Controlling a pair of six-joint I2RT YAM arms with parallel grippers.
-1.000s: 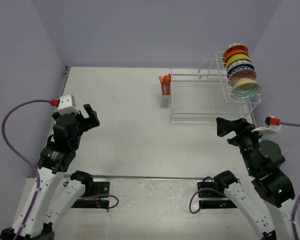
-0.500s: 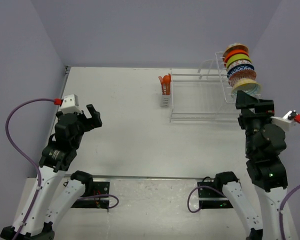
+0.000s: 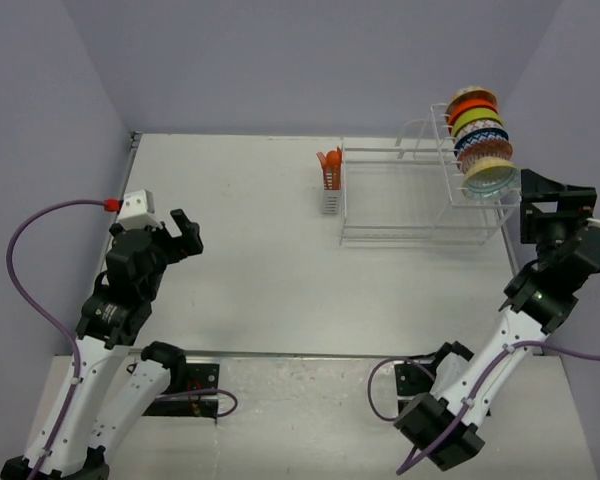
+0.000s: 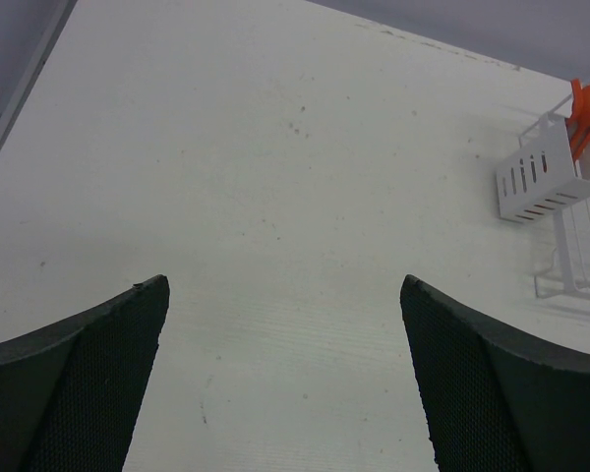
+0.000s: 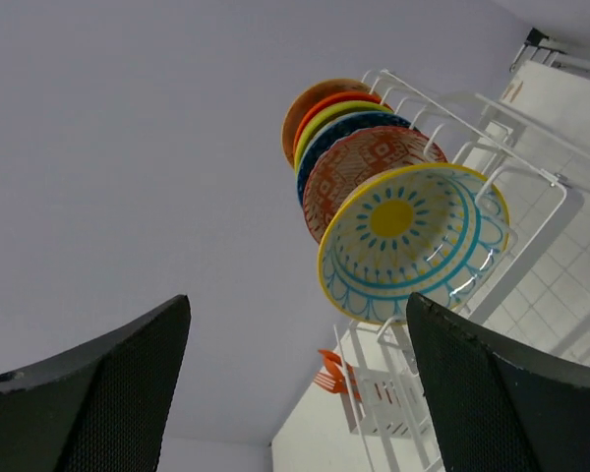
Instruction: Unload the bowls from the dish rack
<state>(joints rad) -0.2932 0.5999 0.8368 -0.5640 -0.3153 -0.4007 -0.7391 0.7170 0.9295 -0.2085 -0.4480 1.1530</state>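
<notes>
**1. Dish rack.** The dish rack (image 3: 420,238) is white wire and sits at the far-R corner of the bench (image 3: 260,270). It has a flat rectangular frame w/ a raised slotted section along its R side.

**2. Bowls.** The bowls (image 3: 480,135) are all in the raised section. They stand on edge, packed close, one behind the other in a single row. The row incl. an orange bowl (image 3: 472,102) at the far end, then a lime-green bowl (image 3: 477,119). Nearer the arms is a red-patterned bowl (image 5: 359,167). Last on the near end is the front bowl (image 5: 410,242), cream w/ a yellow rim, yellow centre and blue line pattern. Its inside faces the R wrist cam.

**3. Caddy.** A white slotted caddy (image 3: 329,198) is at the rack's L end. An orange utensil (image 3: 330,162) stands in it.

**4. R hand.** The R hand (image 3: 552,190) is raised off the bench, just beside the rack's near-R corner. It is near the front bowl but apart from it. Its fingers (image 5: 88,393) are spread wide w/ nothing between them. In the R wrist view the bowl row shows through the gap.

**5. L hand.** The L hand (image 3: 185,232) hangs over bare bench on the L side, well apart from the rack. Its fingers (image 4: 79,383) are spread and hold nothing. The L wrist view shows bare bench in the gap, w/ the caddy at the R edge.
</notes>
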